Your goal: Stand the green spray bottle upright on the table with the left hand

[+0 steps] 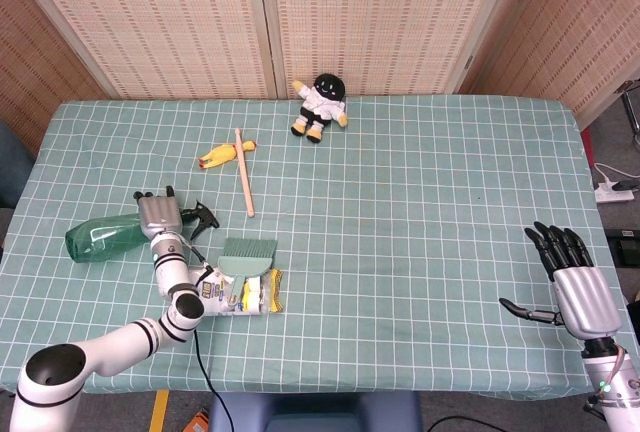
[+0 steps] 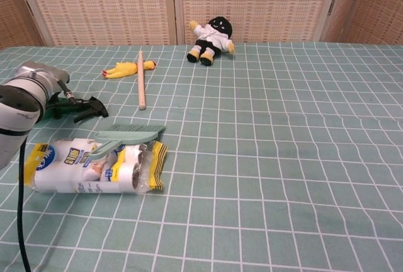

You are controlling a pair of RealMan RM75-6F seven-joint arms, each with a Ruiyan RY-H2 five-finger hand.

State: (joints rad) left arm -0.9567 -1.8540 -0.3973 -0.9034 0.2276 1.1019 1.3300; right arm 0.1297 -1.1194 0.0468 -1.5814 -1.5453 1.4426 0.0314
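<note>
The green spray bottle [image 1: 100, 237] lies on its side at the table's left, its black trigger head [image 2: 85, 106] pointing right. My left hand [image 1: 157, 215] sits over the bottle's neck with its fingers curled down around it, gripping it just behind the trigger. In the chest view my left wrist [image 2: 28, 90] hides the bottle's body. My right hand [image 1: 573, 290] hovers open at the table's front right edge, fingers spread, holding nothing.
Just right of my left forearm lie a pack of white rolls [image 1: 240, 292] and a teal brush [image 1: 247, 254]. Further back are a wooden stick [image 1: 244, 172], a yellow rubber chicken [image 1: 222, 155] and a black-headed plush doll [image 1: 320, 104]. A green checked cloth [image 1: 420, 212] covers the table.
</note>
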